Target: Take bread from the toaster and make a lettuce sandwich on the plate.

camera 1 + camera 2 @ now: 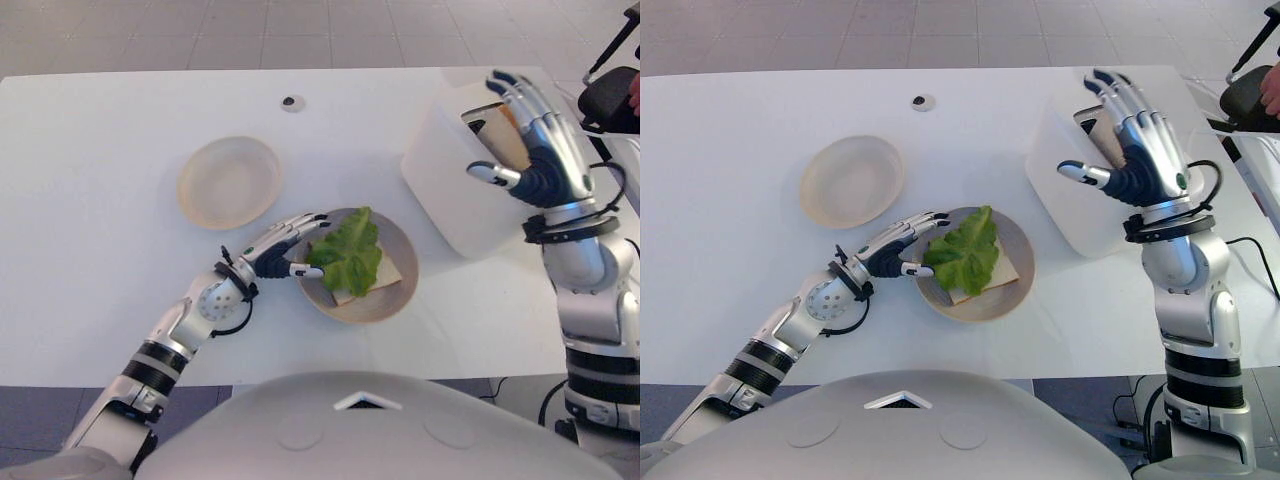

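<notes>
lower middle of the frame, the plate has a bread slice on it with a lettuce leaf lying on top. the left hand sits at the plate's left rim, fingers stretched out almost flat with the tips right at the leaf's edge, not gripping anything. over on the upper right is the white toaster with another bread piece in its slot. the right hand is raised over it, spread wide and empty. a second, bare dish sits up and left of the plate on the white table.
</notes>
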`<action>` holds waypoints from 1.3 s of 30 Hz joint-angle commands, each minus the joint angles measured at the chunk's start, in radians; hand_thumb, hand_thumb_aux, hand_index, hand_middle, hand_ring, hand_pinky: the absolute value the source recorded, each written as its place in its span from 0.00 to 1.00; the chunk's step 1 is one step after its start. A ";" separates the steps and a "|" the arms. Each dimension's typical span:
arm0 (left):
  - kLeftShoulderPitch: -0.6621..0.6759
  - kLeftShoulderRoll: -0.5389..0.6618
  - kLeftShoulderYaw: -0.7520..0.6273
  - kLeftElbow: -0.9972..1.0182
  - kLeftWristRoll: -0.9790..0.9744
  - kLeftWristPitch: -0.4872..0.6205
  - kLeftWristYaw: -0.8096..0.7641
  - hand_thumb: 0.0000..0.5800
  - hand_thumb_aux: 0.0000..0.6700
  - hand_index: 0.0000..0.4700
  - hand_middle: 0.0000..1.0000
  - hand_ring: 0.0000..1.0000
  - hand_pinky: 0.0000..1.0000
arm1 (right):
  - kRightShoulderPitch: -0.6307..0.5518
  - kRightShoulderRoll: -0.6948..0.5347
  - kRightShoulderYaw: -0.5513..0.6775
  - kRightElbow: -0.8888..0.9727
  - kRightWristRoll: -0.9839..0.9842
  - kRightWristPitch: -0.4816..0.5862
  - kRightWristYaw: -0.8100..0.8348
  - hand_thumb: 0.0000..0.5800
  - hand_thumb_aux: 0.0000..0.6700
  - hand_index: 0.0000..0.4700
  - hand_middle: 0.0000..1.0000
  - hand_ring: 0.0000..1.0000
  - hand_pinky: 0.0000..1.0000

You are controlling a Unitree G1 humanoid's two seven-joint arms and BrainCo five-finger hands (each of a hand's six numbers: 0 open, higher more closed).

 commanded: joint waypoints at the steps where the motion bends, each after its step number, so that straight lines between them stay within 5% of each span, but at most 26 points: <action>1: 0.017 -0.004 -0.027 -0.052 0.006 -0.032 -0.028 0.00 0.00 0.00 0.00 0.00 0.00 | 0.019 -0.017 -0.072 -0.027 0.028 0.011 0.016 0.00 0.00 0.00 0.00 0.00 0.00; 7: 0.038 -0.046 0.031 -0.112 -0.021 -0.072 0.050 0.00 0.00 0.00 0.00 0.00 0.00 | 0.078 -0.036 -0.189 -0.041 -0.032 0.040 0.020 0.00 0.00 0.00 0.00 0.00 0.00; 14: 0.055 -0.102 0.177 -0.185 -0.047 -0.099 0.202 0.00 0.00 0.00 0.00 0.00 0.00 | 0.153 -0.077 -0.085 0.176 -0.199 0.095 0.032 0.00 0.00 0.00 0.00 0.00 0.00; 15: 0.060 -0.105 0.196 -0.193 -0.053 -0.102 0.214 0.00 0.00 0.00 0.00 0.00 0.00 | 0.154 -0.075 -0.075 0.168 -0.197 0.096 0.034 0.46 0.26 0.26 0.22 0.22 0.22; 16: 0.062 -0.108 0.215 -0.198 -0.061 -0.104 0.225 0.00 0.00 0.00 0.00 0.00 0.00 | 0.151 -0.071 -0.070 0.154 -0.194 0.095 0.030 0.92 0.72 0.72 0.71 0.71 0.71; 17: 0.062 -0.112 0.232 -0.200 -0.068 -0.104 0.234 0.00 0.00 0.00 0.00 0.00 0.00 | 0.147 -0.068 -0.069 0.138 -0.192 0.098 0.028 1.00 1.00 1.00 1.00 1.00 1.00; 25: 0.075 -0.133 0.278 -0.185 -0.076 -0.113 0.257 0.00 0.00 0.00 0.00 0.00 0.00 | 0.047 -0.017 -0.141 0.017 -0.128 0.027 -0.153 1.00 1.00 1.00 1.00 1.00 1.00; 29: 0.077 -0.143 0.324 -0.175 -0.103 -0.120 0.279 0.00 0.00 0.00 0.00 0.00 0.00 | -0.054 0.063 -0.163 -0.085 0.124 -0.051 -0.196 1.00 1.00 1.00 1.00 1.00 1.00; 33: 0.074 -0.169 0.402 -0.199 -0.147 -0.162 0.345 0.00 0.00 0.00 0.00 0.00 0.00 | -0.080 0.105 0.020 -0.199 0.562 -0.001 0.004 1.00 1.00 1.00 1.00 1.00 1.00; 39: 0.070 -0.182 0.470 -0.254 -0.160 -0.239 0.377 0.00 0.00 0.00 0.00 0.00 0.00 | 0.000 0.058 0.243 -0.004 0.840 0.203 0.409 1.00 1.00 1.00 1.00 1.00 1.00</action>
